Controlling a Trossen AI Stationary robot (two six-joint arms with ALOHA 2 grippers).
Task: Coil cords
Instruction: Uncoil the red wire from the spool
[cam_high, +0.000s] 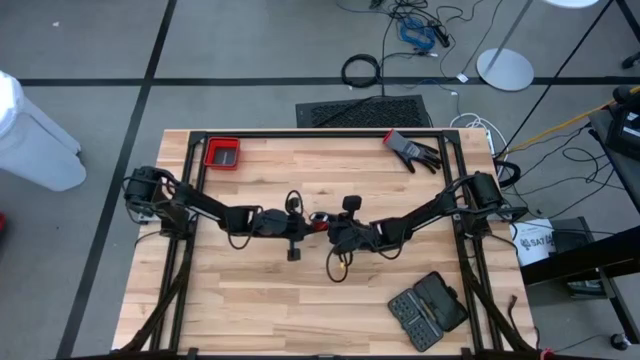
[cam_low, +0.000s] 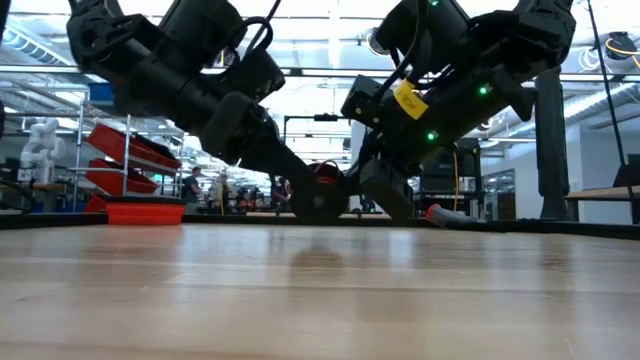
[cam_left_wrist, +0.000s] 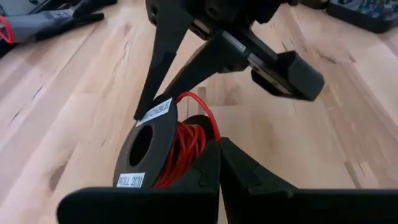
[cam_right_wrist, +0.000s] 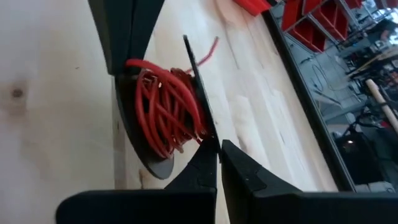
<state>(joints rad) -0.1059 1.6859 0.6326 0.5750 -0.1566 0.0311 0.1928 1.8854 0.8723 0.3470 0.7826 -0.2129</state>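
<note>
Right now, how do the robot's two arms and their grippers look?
Both arms are dark, jointed, with black cables looping along them. The left gripper and the right gripper each have two black wedge-shaped fingers. In the low view one arm carries a yellow tag and small green lights.

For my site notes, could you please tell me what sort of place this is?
Probably a robotics lab or workshop: a wooden table in a black frame, red parts bins on shelving behind, and loose cables across the grey floor.

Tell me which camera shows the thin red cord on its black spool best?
The right wrist view: the thin red cord is in plain sight, wound between the spool's black discs. The left wrist view shows it partly hidden; high and low views show only a red speck.
</note>
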